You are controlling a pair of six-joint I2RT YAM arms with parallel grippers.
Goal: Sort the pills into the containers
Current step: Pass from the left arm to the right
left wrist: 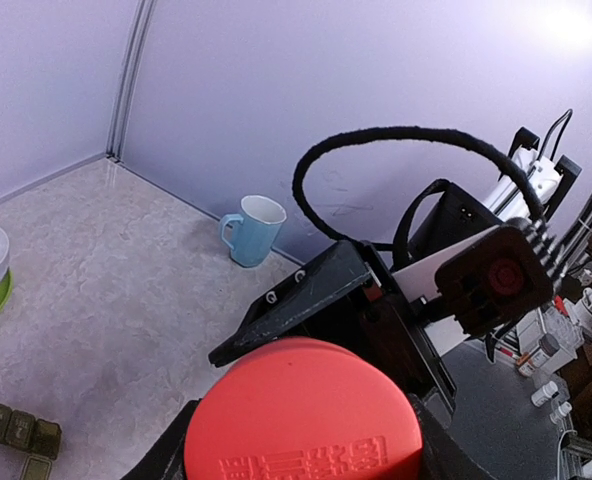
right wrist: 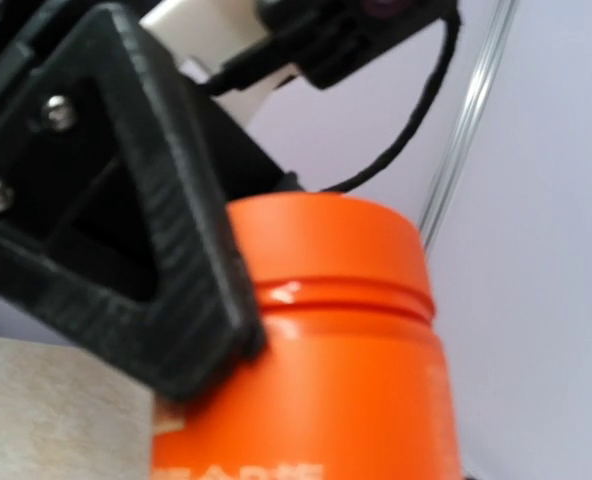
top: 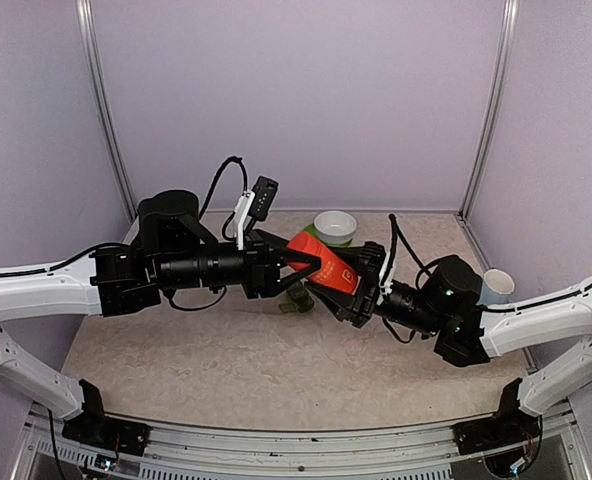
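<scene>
A red bottle (top: 328,267) hangs tilted in the air above the table's middle. My left gripper (top: 298,264) is shut on its cap (left wrist: 301,415), with a jaw on each side. The bottle's lower end sits inside my right gripper (top: 356,288). The bottle's body (right wrist: 326,340) fills the right wrist view, so the right jaws' contact does not show. The dark green containers (left wrist: 21,430) lie on the table below the bottle, partly hidden in the top view (top: 298,303). No pills show in any view.
A white bowl on a green plate (top: 335,227) stands at the back middle of the table. A light blue cup (top: 496,285) stands at the right edge. Purple walls close in the back and both sides.
</scene>
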